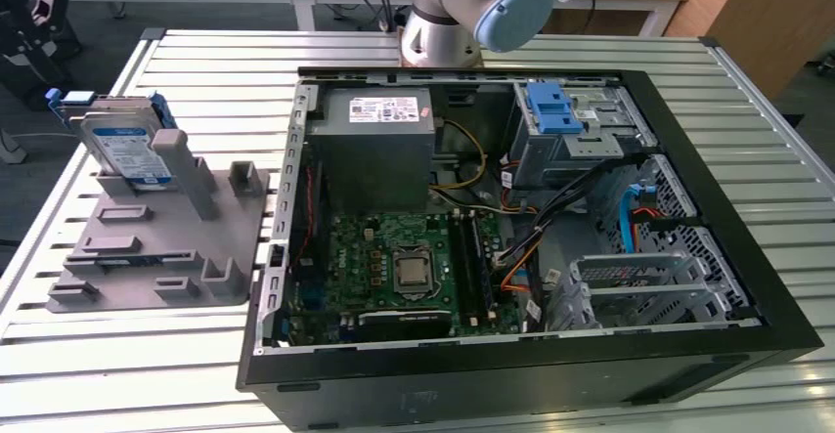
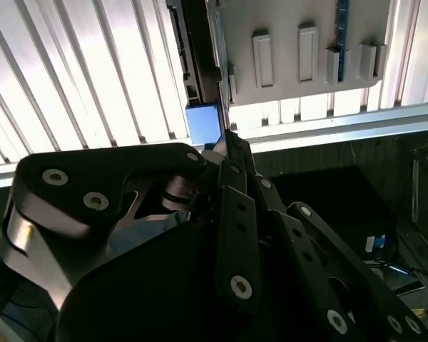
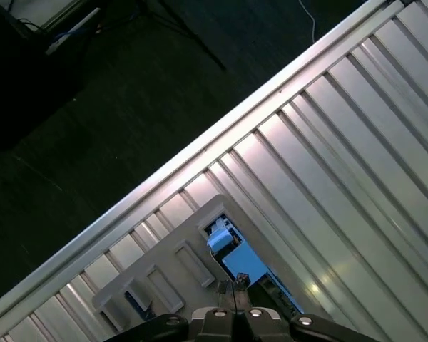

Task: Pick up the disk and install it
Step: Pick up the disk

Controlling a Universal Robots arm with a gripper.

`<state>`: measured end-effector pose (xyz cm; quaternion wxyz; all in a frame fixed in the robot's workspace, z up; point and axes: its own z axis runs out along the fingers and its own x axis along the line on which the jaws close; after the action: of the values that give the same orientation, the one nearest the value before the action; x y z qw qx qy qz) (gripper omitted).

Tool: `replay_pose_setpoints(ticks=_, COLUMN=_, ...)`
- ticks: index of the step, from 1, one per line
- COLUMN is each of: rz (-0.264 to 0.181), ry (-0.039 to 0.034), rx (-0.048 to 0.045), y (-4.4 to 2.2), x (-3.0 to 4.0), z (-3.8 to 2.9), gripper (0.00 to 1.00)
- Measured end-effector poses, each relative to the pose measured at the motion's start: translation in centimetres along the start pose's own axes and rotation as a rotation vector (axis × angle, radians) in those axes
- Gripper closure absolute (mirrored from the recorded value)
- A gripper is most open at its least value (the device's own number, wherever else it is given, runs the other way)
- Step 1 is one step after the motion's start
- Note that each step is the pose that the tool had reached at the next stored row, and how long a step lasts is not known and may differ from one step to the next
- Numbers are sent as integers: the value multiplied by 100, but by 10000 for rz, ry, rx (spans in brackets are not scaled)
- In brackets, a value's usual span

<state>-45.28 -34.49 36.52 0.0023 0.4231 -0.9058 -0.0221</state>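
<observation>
The disk (image 1: 128,148), silver-grey with a blue-and-white label and blue side rails, stands on edge in a slot at the far end of a grey holder block (image 1: 156,247) on the exterior view's left. In the first wrist view, my gripper (image 3: 234,288) hangs high over the disk (image 3: 232,260) and holder (image 3: 164,278), its fingertips drawn together with nothing between them. In the second wrist view, the gripper (image 2: 228,142) points at the blue rail end of the disk (image 2: 203,122) beside the holder (image 2: 299,50).
An open black computer case (image 1: 730,286) lies on the slatted metal table (image 1: 170,374), with a grey power-supply box (image 1: 378,145), a motherboard (image 1: 391,267), a blue latch (image 1: 554,115) and a metal drive cage (image 1: 639,286). The arm's base (image 1: 444,32) stands behind the case.
</observation>
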Motion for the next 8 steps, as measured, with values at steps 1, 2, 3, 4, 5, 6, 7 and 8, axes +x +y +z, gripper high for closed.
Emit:
replay_pose_setpoints(ticks=1, rz=-191, ry=8, rx=-3, y=0, x=0, z=0, gripper=89)
replay_pose_setpoints(ticks=2, rz=-364, ry=16, rx=-6, y=0, x=0, z=0, gripper=89)
replay_pose_setpoints(ticks=3, rz=-465, ry=19, rx=-7, y=0, x=0, z=0, gripper=89)
replay_pose_setpoints(ticks=4, rz=-479, ry=20, rx=-7, y=0, x=0, z=0, gripper=89)
replay_pose_setpoints(ticks=5, rz=-479, ry=21, rx=-7, y=0, x=0, z=0, gripper=89)
replay_pose_setpoints(ticks=6, rz=-479, ry=20, rx=-7, y=0, x=0, z=0, gripper=89)
replay_pose_setpoints(ticks=7, rz=-478, ry=20, rx=-7, y=1, x=0, z=0, gripper=89)
replay_pose_setpoints(ticks=8, rz=-478, ry=20, rx=-7, y=1, x=0, z=0, gripper=89)
